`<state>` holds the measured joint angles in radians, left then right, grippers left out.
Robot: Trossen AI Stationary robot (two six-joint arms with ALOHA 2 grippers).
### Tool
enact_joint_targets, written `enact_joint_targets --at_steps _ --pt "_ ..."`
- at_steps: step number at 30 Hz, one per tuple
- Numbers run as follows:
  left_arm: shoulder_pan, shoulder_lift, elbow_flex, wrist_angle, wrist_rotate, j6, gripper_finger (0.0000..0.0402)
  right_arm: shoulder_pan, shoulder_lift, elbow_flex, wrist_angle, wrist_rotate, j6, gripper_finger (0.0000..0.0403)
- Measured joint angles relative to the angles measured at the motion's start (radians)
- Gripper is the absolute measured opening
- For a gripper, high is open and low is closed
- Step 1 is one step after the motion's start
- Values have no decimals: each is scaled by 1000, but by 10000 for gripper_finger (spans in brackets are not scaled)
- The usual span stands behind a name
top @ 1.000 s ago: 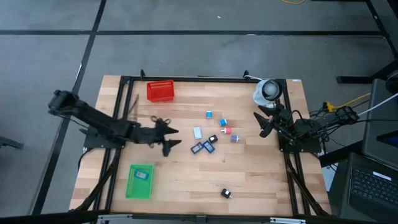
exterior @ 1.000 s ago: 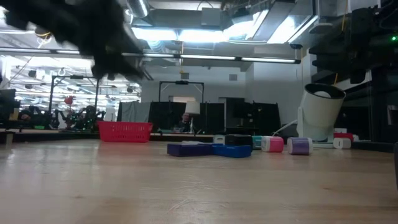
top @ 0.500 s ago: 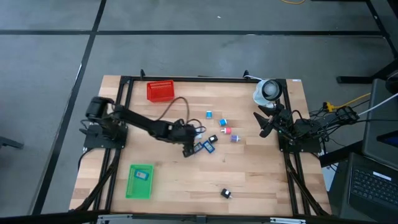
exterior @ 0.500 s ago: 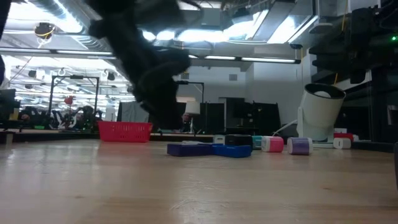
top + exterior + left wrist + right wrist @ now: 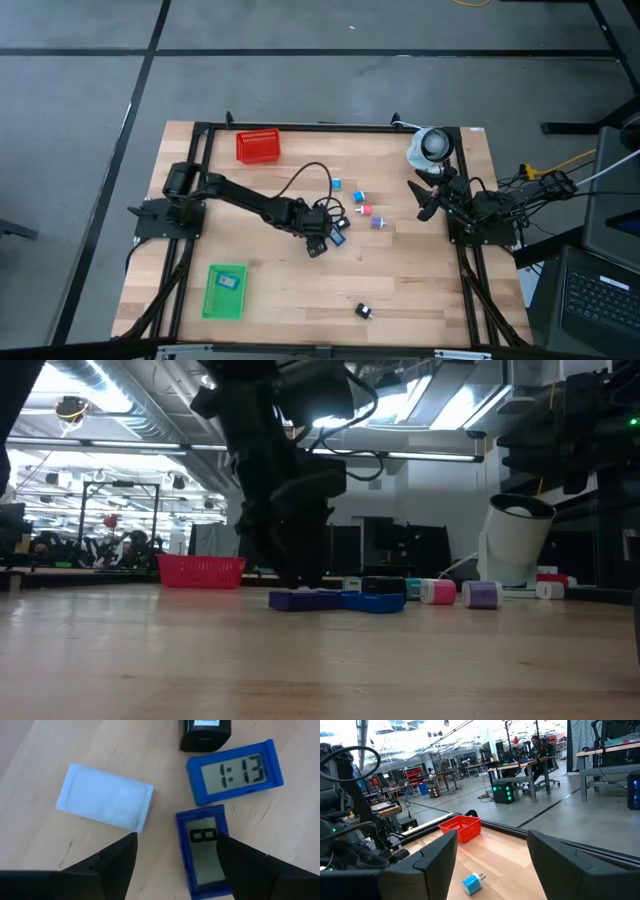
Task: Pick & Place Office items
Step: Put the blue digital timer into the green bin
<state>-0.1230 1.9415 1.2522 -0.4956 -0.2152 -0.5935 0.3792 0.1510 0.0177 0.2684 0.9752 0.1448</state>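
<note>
My left gripper (image 5: pixel 320 244) (image 5: pixel 300 578) is open and low over the cluster of small items in the middle of the table. In the left wrist view, the gripper (image 5: pixel 176 841) has one finger on either side of a small blue clock (image 5: pixel 202 851) that lies flat on the wood. Next to it lie a second blue clock (image 5: pixel 235 772), a pale white box (image 5: pixel 104 803) and a black piece (image 5: pixel 205 732). Blue (image 5: pixel 336 184), pink (image 5: pixel 366 210) and purple (image 5: pixel 378 222) pieces lie farther right. My right gripper (image 5: pixel 428 200) (image 5: pixel 492 865) waits open at the right edge.
A red mesh basket (image 5: pixel 258 146) stands at the far left of the table. A green tray (image 5: pixel 212 300) with a blue piece in it lies near the front left. A white lamp sits at the far right corner. A lone black piece (image 5: pixel 362 311) lies near the front edge.
My left arm has reached out from the table's left side toward the middle. Its gripper has travelled right and come down onto the cluster of blue pieces. The items have stayed where they were.
</note>
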Motion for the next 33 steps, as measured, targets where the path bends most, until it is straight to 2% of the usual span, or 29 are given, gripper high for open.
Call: enact_joint_targets --at_steps 17,28,33 --pt "-22 18 1 46 19 -75 265 0 0 0 0 0 0 247" --pt "-22 85 6 52 16 -116 265 0 0 0 0 0 0 247" --pt "-23 93 6 46 -4 -86 246 0 0 0 0 0 1 247"
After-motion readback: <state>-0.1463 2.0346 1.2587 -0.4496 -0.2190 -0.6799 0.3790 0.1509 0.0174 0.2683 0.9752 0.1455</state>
